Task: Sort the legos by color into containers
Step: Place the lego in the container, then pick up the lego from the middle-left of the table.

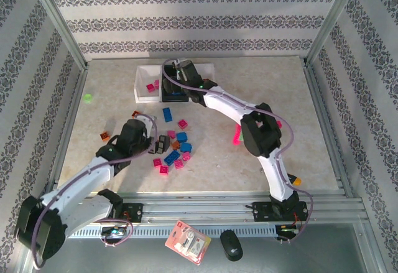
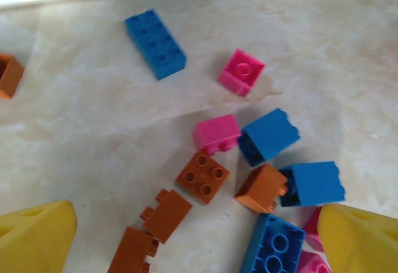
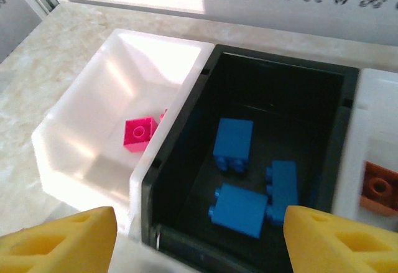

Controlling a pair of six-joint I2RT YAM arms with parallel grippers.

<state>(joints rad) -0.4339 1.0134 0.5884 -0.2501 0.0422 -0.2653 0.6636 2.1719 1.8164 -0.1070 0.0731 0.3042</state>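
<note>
From overhead, my right arm [image 1: 230, 105] covers most of the containers [image 1: 147, 85], so only the white one at upper centre-left reads clearly. The right wrist view cuts off the far white bin [image 3: 373, 117] at the frame's right edge, with one orange brick [image 3: 379, 189] showing in it. The table [image 1: 280, 92] is pale and marbled, fenced by aluminium rails [image 1: 59, 21] and patterned wallpaper [image 1: 186, 21]. I count three blue bricks [image 3: 233, 142] in the black bin [image 3: 273, 80]. The left white bin [image 3: 93, 124] holds one whole pink brick [image 3: 138, 133] and a second half hidden by its wall. The loose legos [image 1: 176, 150] lie at frame centre. The left wrist view gives four blue, five orange and two whole pink, with more pink cut off at lower right. The right tool [image 3: 199, 239] hangs over the black bin, fingers apart and empty. The left tool [image 2: 199, 242] stands wide apart over the pile.
</note>
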